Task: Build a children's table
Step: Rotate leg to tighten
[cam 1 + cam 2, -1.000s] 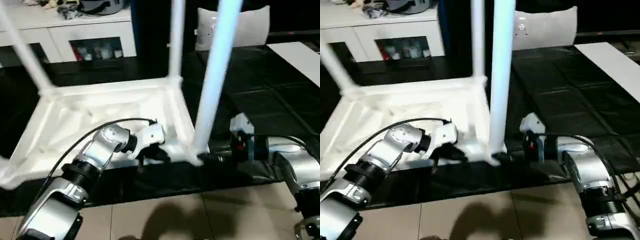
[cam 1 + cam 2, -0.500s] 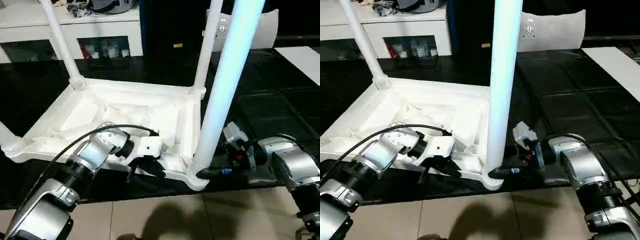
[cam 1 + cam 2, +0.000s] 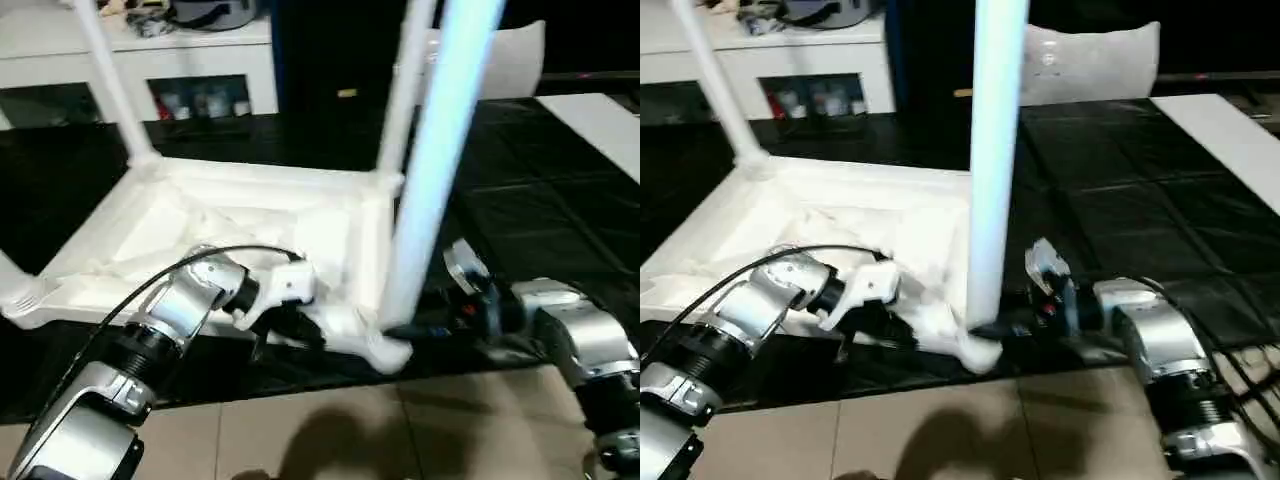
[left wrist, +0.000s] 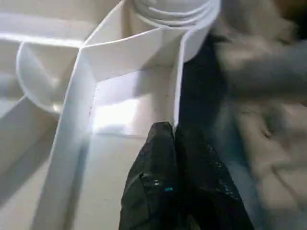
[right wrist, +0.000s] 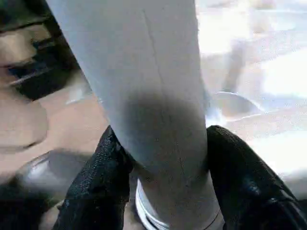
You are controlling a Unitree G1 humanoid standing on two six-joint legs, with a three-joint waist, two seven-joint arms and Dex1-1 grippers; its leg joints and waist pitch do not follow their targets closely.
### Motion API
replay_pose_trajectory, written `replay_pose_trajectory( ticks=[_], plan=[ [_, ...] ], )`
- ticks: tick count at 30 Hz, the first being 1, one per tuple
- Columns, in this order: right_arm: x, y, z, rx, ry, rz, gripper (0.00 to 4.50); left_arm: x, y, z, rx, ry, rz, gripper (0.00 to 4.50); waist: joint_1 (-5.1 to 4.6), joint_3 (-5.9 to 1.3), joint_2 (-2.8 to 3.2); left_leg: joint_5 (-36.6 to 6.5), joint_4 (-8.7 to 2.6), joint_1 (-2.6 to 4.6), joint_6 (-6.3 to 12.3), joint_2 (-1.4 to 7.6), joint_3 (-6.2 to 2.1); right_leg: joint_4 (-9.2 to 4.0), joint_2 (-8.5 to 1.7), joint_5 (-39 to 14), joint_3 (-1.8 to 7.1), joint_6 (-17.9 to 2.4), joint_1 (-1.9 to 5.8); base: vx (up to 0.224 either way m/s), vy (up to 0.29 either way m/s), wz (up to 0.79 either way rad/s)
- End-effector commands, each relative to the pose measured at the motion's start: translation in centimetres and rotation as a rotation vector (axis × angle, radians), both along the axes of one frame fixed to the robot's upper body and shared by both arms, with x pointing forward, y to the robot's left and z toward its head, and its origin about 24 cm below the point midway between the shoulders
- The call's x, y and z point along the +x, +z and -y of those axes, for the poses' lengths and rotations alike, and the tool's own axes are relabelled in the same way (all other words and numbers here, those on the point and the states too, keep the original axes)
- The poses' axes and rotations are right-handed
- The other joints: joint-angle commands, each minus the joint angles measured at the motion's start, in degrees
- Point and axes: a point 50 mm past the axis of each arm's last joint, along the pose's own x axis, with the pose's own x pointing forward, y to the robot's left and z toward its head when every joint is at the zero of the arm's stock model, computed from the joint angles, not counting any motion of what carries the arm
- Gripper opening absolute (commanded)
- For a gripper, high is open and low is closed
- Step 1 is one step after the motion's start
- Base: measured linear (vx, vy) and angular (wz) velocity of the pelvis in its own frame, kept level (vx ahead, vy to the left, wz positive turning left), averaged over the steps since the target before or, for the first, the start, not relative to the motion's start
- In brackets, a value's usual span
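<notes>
The children's table lies upside down on the black mat, its ribbed white top (image 3: 160, 225) facing up. Legs stand in the far left socket (image 3: 105, 80), the far right socket (image 3: 400, 95) and the near right socket (image 3: 435, 170). My right gripper (image 3: 400, 328) is at the foot of the near right leg (image 5: 144, 86), one black finger (image 5: 96, 182) pressed on each side of it, just above the socket. My left gripper (image 4: 170, 132) is shut, its tips against the top's near rim (image 4: 177, 91), close to that same corner.
A white cabinet with glass doors (image 3: 150, 60) stands at the back left and a grey cushion (image 3: 505, 55) at the back right. A white panel (image 3: 600, 115) lies on the mat at the right. Beige floor tiles (image 3: 320, 430) run along the mat's near edge.
My right gripper's fingers have closed in from wide open onto the near right leg. The left gripper has stayed shut at the rim. The head camera has shifted.
</notes>
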Motion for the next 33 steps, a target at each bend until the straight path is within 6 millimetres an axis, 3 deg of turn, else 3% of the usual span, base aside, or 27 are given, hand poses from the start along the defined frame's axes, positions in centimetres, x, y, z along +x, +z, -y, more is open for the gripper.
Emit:
replay_pose_trajectory(
  ticks=[1, 2, 4, 9, 10, 13, 18, 20, 23, 25, 27, 28, 33],
  plan=[
    [2.3, 0.0, -1.9, -0.040, -0.265, 0.016, 2.04, 0.5, -0.5, 3.2, -0.060, 0.134, -0.019, 0.00, -0.38, -2.92, -1.18, -14.5, -4.11, 0.43, 1.67, 2.42, -1.13, -5.59, -4.04, -31.3, 2.42, -5.8, 2.64, 0.000, 0.000, 0.00],
    [2.3, 0.0, -1.9, -0.040, -0.265, 0.016, 2.03, 0.5, -0.5, 3.2, -0.060, 0.134, -0.019, 0.00, -1.16, -2.94, -1.07, -14.9, -4.14, 0.40, 0.86, 2.34, -1.34, -5.68, -4.07, -32.0, 2.28, -5.4, 2.72, 0.000, 0.000, 0.00],
    [3.3, -0.2, -2.3, -0.059, -0.404, 0.013, 2.00, 1.1, -0.5, 3.9, -0.075, 0.235, -0.006, 0.00, -2.48, -3.03, -0.87, -16.1, -4.05, 0.49, 1.13, 2.30, -1.41, -5.78, -3.93, -30.3, 2.37, -5.7, 2.57, 0.000, 0.000, 0.00],
    [4.5, -0.1, -3.4, -0.068, -0.596, 0.037, 1.98, 2.0, -0.1, 5.0, -0.110, 0.380, 0.013, 0.00, -3.15, -3.31, -1.10, -14.1, -3.76, 0.13, 2.96, 1.96, -1.04, -5.74, -3.81, -27.4, 2.46, -6.7, 2.62, 0.000, 0.000, 0.00],
    [4.6, -0.1, -3.5, -0.065, -0.614, 0.039, 1.98, 2.0, 0.0, 5.1, -0.113, 0.395, 0.016, 0.00, -2.95, -3.35, -1.05, -13.3, -3.74, 0.14, 3.23, 1.95, -1.01, -5.81, -3.85, -27.2, 2.45, -6.7, 2.65, 0.000, 0.000, 0.00],
    [4.3, -0.2, -4.6, -0.043, -0.602, 0.072, 2.66, 2.1, 0.2, 5.7, -0.113, 0.405, 0.041, 0.00, -2.65, -3.48, -0.80, -12.4, -3.85, 0.11, 3.57, 2.17, -1.09, -5.52, -3.79, -24.9, 2.56, -7.0, 2.77, 0.000, 0.000, 0.00],
    [3.5, -0.2, -4.6, 0.018, -0.565, 0.083, 3.09, 2.0, 0.0, 5.3, -0.090, 0.364, 0.076, 0.00, -2.43, -3.59, -0.63, -11.9, -4.00, 0.02, 4.10, 2.52, -1.11, -4.73, -3.81, -19.0, 2.89, -9.1, 3.03, 0.000, 0.000, 0.00],
    [3.1, 0.0, -3.9, 0.029, -0.531, 0.108, 3.19, 1.8, -0.2, 4.8, -0.069, 0.331, 0.084, 0.00, -2.34, -3.59, -0.06, -12.1, -4.04, 0.04, 4.23, 2.58, -1.15, -4.67, -3.84, -17.9, 2.93, -9.5, 3.12, 0.000, 0.000, 0.00],
    [2.4, 0.1, -2.4, 0.022, -0.449, 0.131, 3.52, 1.3, -0.5, 4.1, -0.044, 0.261, 0.085, 0.00, -2.21, -3.62, -0.27, -12.2, -3.99, -0.07, 4.78, 2.61, -1.07, -4.54, -3.88, -16.4, 3.00, -10.1, 3.37, 0.000, 0.000, 0.00],
    [1.9, 0.3, -1.2, 0.008, -0.386, 0.146, 3.65, 1.0, -0.6, 3.7, -0.039, 0.210, 0.083, 0.00, -2.11, -3.52, 0.13, -12.7, -3.96, -0.01, 4.91, 2.53, -1.02, -4.62, -3.82, -17.0, 2.94, -10.5, 3.38, 0.000, 0.000, 0.00],
    [1.6, 0.7, -0.1, 0.001, -0.336, 0.154, 3.83, 0.8, -0.6, 3.4, -0.029, 0.152, 0.085, 0.00, -1.79, -3.43, -0.10, -12.9, -3.86, -0.03, 5.57, 2.49, -0.92, -4.78, -3.79, -18.7, 2.95, -9.9, 3.46, 0.000, 0.000, 0.00],
    [1.5, 0.9, 0.4, -0.010, -0.303, 0.158, 3.93, 0.6, -0.7, 3.2, -0.025, 0.114, 0.080, 0.00, -1.66, -3.40, 0.35, -12.9, -3.88, -0.03, 5.61, 2.50, -1.00, -4.81, -3.82, -19.2, 2.91, -9.8, 3.41, 0.000, 0.000, 0.00],
    [0.5, 1.4, 1.8, -0.080, -0.138, 0.160, 4.31, -0.1, -0.5, 2.4, -0.025, -0.025, 0.067, 0.00, -0.70, -3.44, 0.35, -13.3, -3.93, 0.23, 5.22, 2.86, -0.94, -4.75, -3.78, -20.5, 2.99, -9.2, 3.13, 0.000, 0.000, 0.00]
  ],
)
